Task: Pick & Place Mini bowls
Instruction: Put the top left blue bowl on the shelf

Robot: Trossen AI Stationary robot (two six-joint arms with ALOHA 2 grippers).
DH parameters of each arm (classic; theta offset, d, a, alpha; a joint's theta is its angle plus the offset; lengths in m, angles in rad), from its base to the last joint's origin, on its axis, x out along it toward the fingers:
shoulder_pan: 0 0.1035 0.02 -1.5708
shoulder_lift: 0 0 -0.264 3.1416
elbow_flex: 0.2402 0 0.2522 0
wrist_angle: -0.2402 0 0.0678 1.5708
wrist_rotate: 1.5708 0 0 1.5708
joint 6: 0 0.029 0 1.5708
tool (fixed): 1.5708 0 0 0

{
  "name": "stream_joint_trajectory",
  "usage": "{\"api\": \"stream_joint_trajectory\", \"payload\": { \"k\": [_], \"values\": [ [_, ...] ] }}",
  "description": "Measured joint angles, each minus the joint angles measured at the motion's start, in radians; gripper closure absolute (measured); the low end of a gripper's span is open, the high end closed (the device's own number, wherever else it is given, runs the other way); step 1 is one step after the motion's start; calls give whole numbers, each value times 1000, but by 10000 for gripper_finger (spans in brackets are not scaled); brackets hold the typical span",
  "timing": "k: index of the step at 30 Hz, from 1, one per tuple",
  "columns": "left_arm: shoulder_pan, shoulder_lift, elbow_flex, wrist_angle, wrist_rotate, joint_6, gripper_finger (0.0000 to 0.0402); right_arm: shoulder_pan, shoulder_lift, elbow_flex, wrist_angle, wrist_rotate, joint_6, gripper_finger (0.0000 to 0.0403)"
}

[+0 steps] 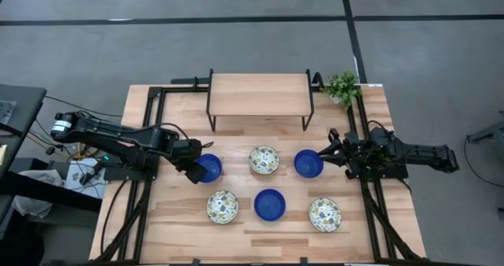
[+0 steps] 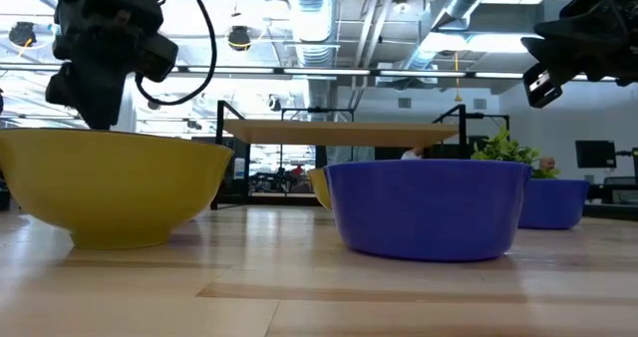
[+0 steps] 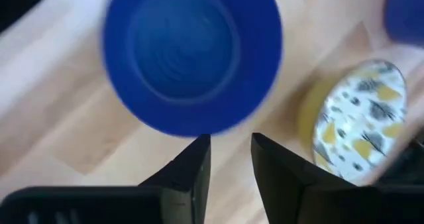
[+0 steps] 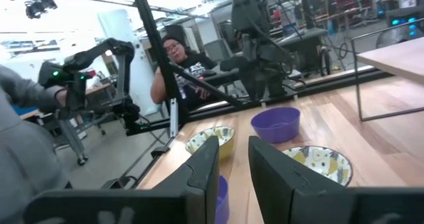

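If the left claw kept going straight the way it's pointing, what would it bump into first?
Probably the blue bowl right ahead of the left gripper; its rim sits just past the parted fingertips. Depth is hard to judge.

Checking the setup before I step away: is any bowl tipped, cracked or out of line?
Nothing stands out. All six mini bowls sit upright in two tidy rows on the table, none visibly chipped. The left gripper is at the blue bowl, the right gripper beside another.

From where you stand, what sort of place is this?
Most likely a robotics lab or workshop in an industrial hall. Exposed ceiling ducts run overhead, two robot arms work over mini bowls on a wooden table, and a seated person beside more equipment watches from behind it.
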Motion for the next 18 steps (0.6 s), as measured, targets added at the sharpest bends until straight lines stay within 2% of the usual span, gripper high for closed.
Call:
{"api": "stream_joint_trajectory", "payload": {
  "k": [5, 18],
  "values": [
    [35, 0, 0, -87, -97, 0, 295, 0, 0, 0, 0, 6, -1, 331],
    [65, 39, -48, -92, -165, 4, 292, 0, 0, 0, 0, 8, 0, 331]
  ]
}}
